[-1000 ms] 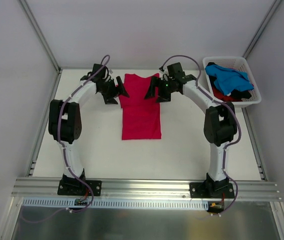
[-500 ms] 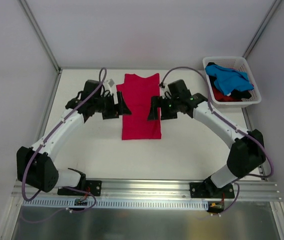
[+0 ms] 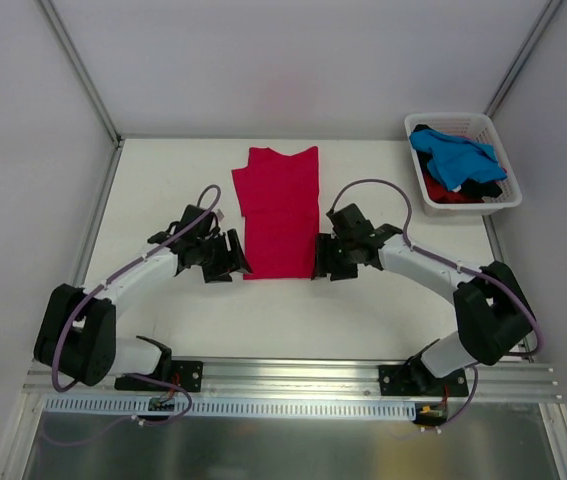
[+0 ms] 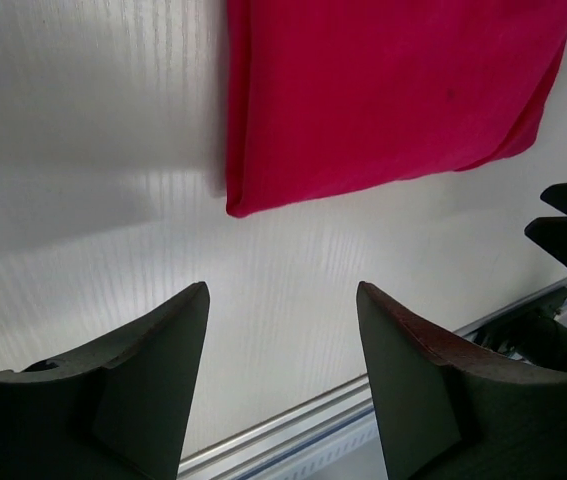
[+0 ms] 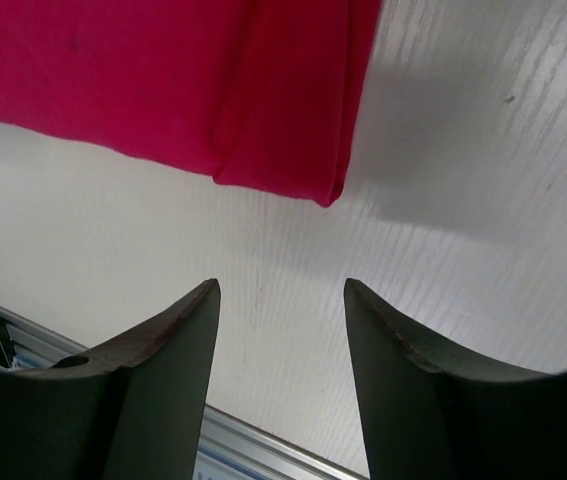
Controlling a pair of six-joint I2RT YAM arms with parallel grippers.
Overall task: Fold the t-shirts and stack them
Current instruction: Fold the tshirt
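A crimson-red t-shirt [image 3: 281, 208] lies flat on the white table, folded into a long narrow strip with the collar at the far end. My left gripper [image 3: 233, 262] is open beside its near left corner [image 4: 248, 200], a little short of the hem. My right gripper [image 3: 320, 262] is open beside its near right corner [image 5: 323, 185], also short of the hem. Both are empty. A bright blue t-shirt [image 3: 455, 158] lies on top of dark and red shirts in the white basket [image 3: 503, 199] at the far right.
The metal frame rail [image 3: 283, 375] runs along the near edge of the table. White walls close in the back and both sides.
Both grippers have moved toward the near edge along the shirt's sides, from the sleeves down to its near corners. The shirt lies as before.
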